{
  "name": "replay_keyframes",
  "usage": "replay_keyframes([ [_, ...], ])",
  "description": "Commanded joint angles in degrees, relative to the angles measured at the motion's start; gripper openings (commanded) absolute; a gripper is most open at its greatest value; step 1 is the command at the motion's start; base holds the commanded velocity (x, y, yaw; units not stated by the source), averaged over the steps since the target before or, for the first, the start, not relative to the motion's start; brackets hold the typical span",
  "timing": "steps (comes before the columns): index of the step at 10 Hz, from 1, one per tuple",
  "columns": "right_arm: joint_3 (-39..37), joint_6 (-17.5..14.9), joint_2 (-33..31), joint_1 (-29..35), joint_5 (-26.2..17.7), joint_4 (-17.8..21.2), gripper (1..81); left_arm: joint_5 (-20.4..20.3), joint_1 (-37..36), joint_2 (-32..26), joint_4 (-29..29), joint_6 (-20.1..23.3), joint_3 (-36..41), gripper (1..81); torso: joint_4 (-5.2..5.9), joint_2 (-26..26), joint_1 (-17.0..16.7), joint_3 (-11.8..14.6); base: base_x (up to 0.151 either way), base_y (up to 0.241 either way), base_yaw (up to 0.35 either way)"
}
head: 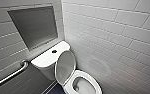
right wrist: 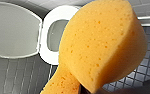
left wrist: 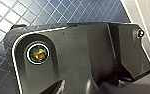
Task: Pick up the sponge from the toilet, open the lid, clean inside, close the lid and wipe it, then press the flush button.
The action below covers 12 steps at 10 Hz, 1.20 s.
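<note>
I judge the sponge (right wrist: 101, 47) to be clenched in my right gripper (right wrist: 84, 89). The foam is pinched to a narrow waist at its middle and bulges wide beyond it, though the fingers are hard to make out. Held by its middle like that, its broad, porous orange-yellow face is free to scrub. It hangs in the air off the toilet (head: 44, 60), with the bowl (head: 82, 86) beyond it.

The lid (head: 64, 66), a glossy white oval, stands raised at the bowl's back edge and leans against the tank front, which leaves the inside open to reach. The seat ring (head: 91, 76) lies flat on the rim. The flush button (head: 54, 51) is a small dark disc in the middle of the tank top.

I cannot tell whether my left gripper is released or clenched. Its wrist view looks past dark housing to blue floor tiles (left wrist: 41, 12).
</note>
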Motion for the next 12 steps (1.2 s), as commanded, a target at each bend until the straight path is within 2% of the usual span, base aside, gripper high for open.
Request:
replay_keyframes([
  [1, 2.20, -0.15, -3.35, 14.62, -7.69, 3.47, 1.0, 4.75, -1.15, -0.90, -0.41, 0.53, 0.53, 81.1, 0.00, 0.00, 0.00, 0.00, 0.000, 0.000, 0.000],
  [2, 2.12, -0.15, -2.30, 17.87, -8.92, 5.13, 1.0, 4.75, -0.10, -0.90, -0.59, 0.53, 0.53, 81.1, 0.00, 0.00, 0.00, 0.00, 0.000, 0.000, 0.000],
  [4, -0.70, -0.15, 0.08, 21.66, -11.38, 5.75, 1.0, 4.40, 1.84, -0.72, -0.59, 0.61, 0.53, 81.1, 0.00, 0.00, 0.00, 0.00, 0.000, 0.000, 0.000],
  [5, -1.39, -0.15, 1.30, 23.35, -12.17, 5.84, 1.0, 4.31, 2.72, -0.64, -0.59, 0.61, 0.53, 81.1, 0.00, 0.00, 0.00, -2.23, 0.000, 0.000, 0.000],
  [7, -3.14, -0.15, 3.85, 27.37, -15.23, 5.67, 1.0, 4.30, 3.69, -0.29, -0.50, 0.61, 0.53, 81.1, 0.00, 0.00, 0.00, -3.74, 0.000, 0.000, 0.000],
  [8, -4.39, -0.15, 5.18, 29.49, -17.62, 5.84, 1.0, 4.31, 3.95, -0.20, -0.50, 0.61, 0.53, 81.1, 0.00, 0.00, 0.00, -1.99, 0.000, 0.000, 0.000],
  [12, -11.22, 0.55, 12.45, 37.14, -23.76, 6.10, 1.0, 4.13, 4.83, -0.02, -0.85, 0.61, 0.36, 81.1, 0.00, 0.02, 0.02, -2.80, 0.000, 0.000, 0.000],
])
